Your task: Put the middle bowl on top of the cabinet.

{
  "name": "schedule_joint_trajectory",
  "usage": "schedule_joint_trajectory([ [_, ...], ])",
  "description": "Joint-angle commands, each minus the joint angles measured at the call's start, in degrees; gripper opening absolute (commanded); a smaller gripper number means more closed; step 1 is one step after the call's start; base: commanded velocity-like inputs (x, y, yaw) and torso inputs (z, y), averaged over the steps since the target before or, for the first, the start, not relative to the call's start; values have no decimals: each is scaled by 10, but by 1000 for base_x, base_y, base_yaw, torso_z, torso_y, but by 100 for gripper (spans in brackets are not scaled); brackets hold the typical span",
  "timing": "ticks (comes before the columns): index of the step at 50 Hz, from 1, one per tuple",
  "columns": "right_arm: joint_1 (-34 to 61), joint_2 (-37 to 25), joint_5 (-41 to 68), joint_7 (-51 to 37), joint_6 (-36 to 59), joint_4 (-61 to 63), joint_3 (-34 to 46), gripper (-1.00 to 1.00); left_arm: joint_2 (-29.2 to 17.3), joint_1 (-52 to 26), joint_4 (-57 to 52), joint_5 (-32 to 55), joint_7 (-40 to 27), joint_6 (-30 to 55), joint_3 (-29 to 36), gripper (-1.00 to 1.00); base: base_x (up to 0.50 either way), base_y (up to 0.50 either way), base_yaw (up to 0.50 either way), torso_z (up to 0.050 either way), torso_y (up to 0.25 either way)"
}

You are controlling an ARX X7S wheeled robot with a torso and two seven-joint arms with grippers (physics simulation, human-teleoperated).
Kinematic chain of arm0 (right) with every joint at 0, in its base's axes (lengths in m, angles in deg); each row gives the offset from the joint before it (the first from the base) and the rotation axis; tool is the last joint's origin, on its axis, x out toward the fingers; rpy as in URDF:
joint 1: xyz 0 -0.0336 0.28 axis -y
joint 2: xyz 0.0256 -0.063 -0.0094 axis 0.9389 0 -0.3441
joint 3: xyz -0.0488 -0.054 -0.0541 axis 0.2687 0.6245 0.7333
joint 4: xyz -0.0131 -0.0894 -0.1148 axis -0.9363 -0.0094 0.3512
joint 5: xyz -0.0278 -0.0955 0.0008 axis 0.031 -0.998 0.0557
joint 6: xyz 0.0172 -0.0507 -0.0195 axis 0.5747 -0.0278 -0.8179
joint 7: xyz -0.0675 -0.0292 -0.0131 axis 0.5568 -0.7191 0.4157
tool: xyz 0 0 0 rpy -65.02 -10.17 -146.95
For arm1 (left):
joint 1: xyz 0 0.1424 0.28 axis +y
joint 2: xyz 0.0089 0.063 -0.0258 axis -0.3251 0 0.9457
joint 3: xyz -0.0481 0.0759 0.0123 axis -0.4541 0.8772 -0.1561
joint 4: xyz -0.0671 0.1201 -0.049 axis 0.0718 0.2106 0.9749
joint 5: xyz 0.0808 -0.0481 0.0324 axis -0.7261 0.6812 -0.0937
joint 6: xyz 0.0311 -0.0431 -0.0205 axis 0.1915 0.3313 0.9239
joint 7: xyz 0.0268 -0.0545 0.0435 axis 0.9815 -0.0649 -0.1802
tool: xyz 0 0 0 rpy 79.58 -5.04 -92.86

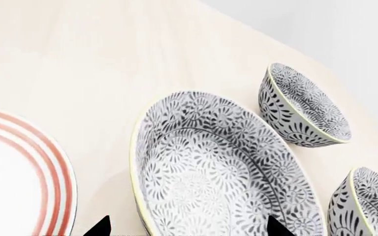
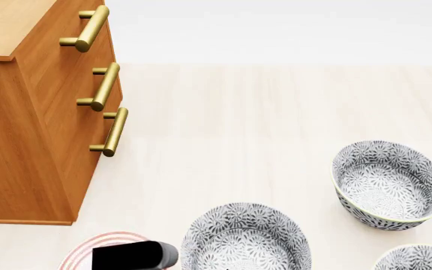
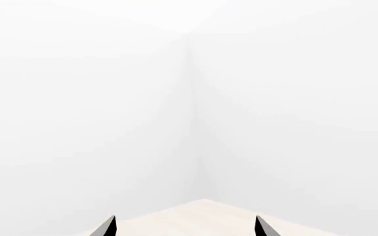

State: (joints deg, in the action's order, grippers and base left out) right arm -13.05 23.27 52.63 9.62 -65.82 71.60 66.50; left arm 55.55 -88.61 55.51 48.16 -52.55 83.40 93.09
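The middle bowl, deep with a grey-and-white leafy pattern and pale rim, stands on the pale table, filling the left wrist view. My left gripper is open and straddles its rim: one fingertip is outside the wall, the other over the inside. Only the black left arm shows in the head view, beside this bowl. The orange-brown cabinet with three brass handles stands at the left. My right gripper is open and empty, facing white walls over a table corner.
Two identical bowls stand nearby, one further back on the right and one at the lower right edge. A white plate with red rings lies left of the middle bowl, under my left arm.
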Motion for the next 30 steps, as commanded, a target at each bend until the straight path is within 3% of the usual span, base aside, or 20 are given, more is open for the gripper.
schedule_joint_trajectory([
  [1, -5, 10, -11, 14, -6, -1, -16, 100, 11, -1, 9, 13, 32, -16, -6, 100, 0, 0, 0, 0, 0],
  [30, -6, 8, -13, 14, -8, 1, -12, 100, 17, -44, 72, 44, 22, -33, -2, 100, 0, 0, 0, 0, 0],
])
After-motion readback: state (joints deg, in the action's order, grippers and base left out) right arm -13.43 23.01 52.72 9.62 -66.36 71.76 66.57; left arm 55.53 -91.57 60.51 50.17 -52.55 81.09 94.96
